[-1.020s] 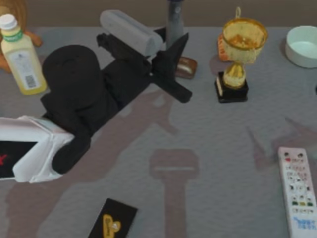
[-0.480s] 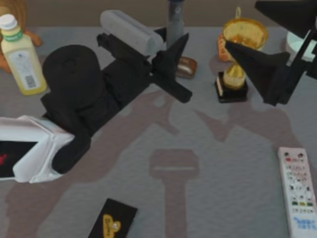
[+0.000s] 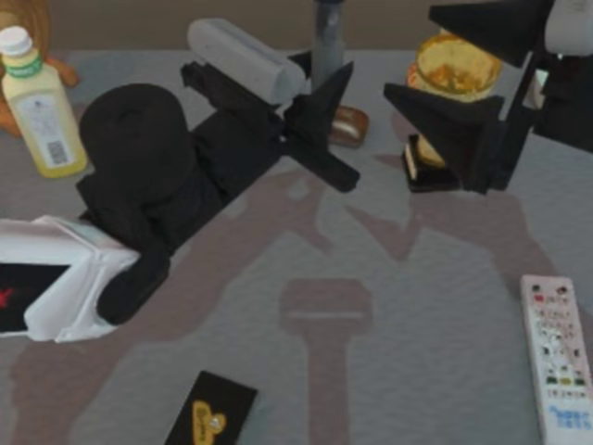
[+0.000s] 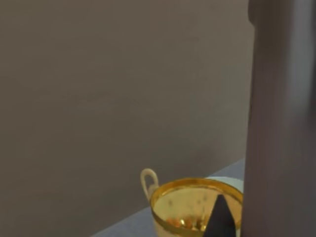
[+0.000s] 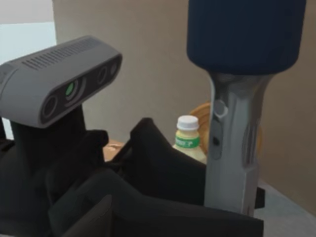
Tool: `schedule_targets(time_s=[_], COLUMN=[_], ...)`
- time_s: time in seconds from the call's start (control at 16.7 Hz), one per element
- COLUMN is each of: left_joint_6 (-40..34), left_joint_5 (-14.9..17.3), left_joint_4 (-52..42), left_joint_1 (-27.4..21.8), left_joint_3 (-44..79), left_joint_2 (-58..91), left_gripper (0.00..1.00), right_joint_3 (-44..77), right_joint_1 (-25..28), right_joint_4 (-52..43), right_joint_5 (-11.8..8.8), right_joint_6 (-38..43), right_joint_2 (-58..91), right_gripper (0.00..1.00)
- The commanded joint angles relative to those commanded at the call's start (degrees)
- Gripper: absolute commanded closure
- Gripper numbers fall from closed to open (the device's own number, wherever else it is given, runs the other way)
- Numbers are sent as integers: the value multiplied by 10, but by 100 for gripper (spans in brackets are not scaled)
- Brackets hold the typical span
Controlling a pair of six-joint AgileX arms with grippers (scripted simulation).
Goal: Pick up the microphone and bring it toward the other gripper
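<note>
Left gripper [image 3: 320, 120] clamps the microphone [image 5: 237, 128] upright by its silver handle, navy head up, at the table's far edge. Right gripper [image 3: 468, 97], fingers spread wide, faces it over the gold trophy [image 3: 454, 69]. Advice: hold steady and vertical, leave handle exposed for the right's fingers, avoid the trophy.

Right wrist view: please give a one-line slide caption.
Left gripper holds the microphone upright, bottle behind.
</note>
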Motion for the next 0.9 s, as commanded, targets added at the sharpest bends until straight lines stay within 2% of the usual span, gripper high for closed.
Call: schedule_targets(time_s=[0.12,0.24,0.6,0.72,0.9], left_joint_6=[0,0,0,0,0], left_joint_5=[0,0,0,0,0], left_joint_4=[0,0,0,0,0], left_joint_1=[0,0,0,0,0], left_joint_3=[0,0,0,0,0], left_joint_2=[0,0,0,0,0], left_gripper=[100,100,100,100,100], right_joint_3=[-1,19,134,162,170], right_joint_1=[-2,12,89,107,113], right_joint_4=[-1,-1,-6,-7,-8], right_joint_5=[2,13,91,110,115], right_joint_6=[0,-1,-5,-6,-7], right_joint_2=[0,19,133,160,168], right_gripper=[0,0,0,0,0])
